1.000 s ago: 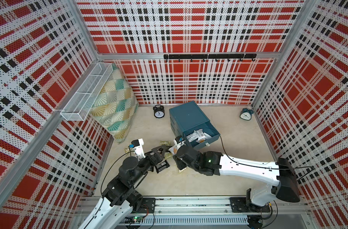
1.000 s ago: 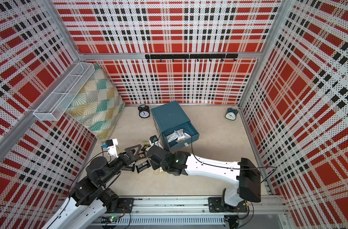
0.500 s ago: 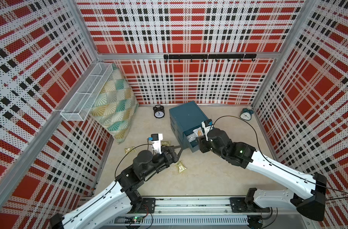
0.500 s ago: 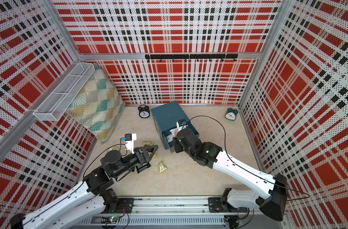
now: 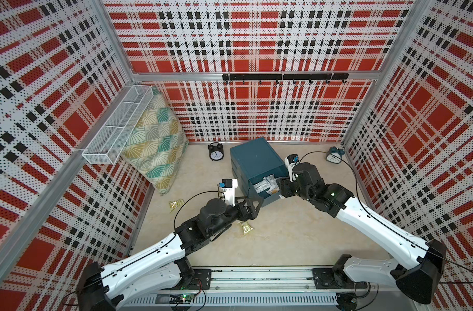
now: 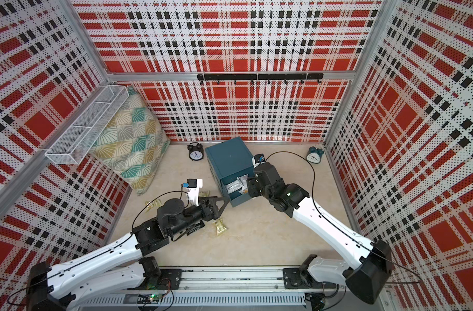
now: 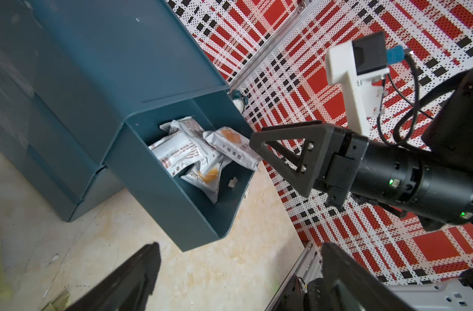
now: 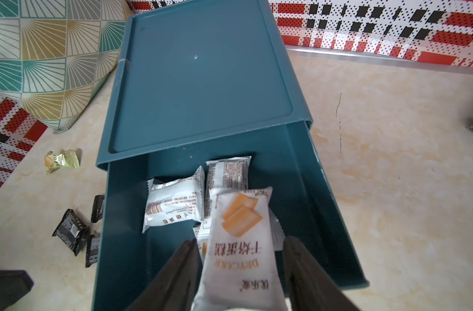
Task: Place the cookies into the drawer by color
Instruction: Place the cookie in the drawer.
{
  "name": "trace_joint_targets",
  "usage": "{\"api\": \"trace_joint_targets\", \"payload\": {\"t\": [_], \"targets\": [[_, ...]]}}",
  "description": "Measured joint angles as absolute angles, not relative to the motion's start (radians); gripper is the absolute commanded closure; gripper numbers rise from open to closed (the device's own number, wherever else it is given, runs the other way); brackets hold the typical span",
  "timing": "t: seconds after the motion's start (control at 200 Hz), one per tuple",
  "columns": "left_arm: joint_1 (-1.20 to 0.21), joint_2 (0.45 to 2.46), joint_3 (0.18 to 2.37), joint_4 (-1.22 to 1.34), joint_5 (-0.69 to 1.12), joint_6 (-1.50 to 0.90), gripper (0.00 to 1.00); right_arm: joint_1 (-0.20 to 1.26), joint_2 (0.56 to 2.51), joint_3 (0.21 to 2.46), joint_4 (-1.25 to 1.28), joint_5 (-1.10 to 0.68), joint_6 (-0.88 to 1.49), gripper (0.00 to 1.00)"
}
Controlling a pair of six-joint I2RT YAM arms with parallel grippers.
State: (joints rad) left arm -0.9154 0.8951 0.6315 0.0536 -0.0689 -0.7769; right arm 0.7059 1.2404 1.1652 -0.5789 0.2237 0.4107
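Observation:
The teal drawer cabinet (image 5: 257,159) has its top drawer (image 8: 310,188) pulled out, with several white cookies (image 8: 176,202) inside. My right gripper (image 8: 240,239) hangs over the drawer's front with its jaws open. A white cookie packet (image 8: 239,258) picturing a tan biscuit lies loose between them, a gap showing beside it. It slants down onto the other packets (image 7: 231,146). My left gripper (image 7: 240,247) is wide open and empty over the table by the drawer's front corner (image 5: 253,200). Yellow cookies (image 5: 245,227) and black cookies (image 8: 71,234) lie on the table.
A patterned pillow (image 5: 157,140) leans at the left wall under a white wire basket (image 5: 117,126). A black alarm clock (image 5: 216,152) stands left of the cabinet, a teal clock (image 5: 334,155) at the back right. Another yellow packet (image 5: 176,203) lies near the left wall.
My right arm has carried the white packet from the pile on the left over to the open drawer, and its jaws have widened. My left arm has stretched toward the drawer's front.

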Motion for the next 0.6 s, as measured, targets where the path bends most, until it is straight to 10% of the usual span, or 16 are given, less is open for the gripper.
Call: {"api": "trace_joint_targets", "payload": {"t": [0.601], "targets": [[-0.582,0.911,0.743,-0.019,0.127,-0.735,0.01,0.699,1.056,1.06,-0.575,0.086,0.409,0.32]]}}
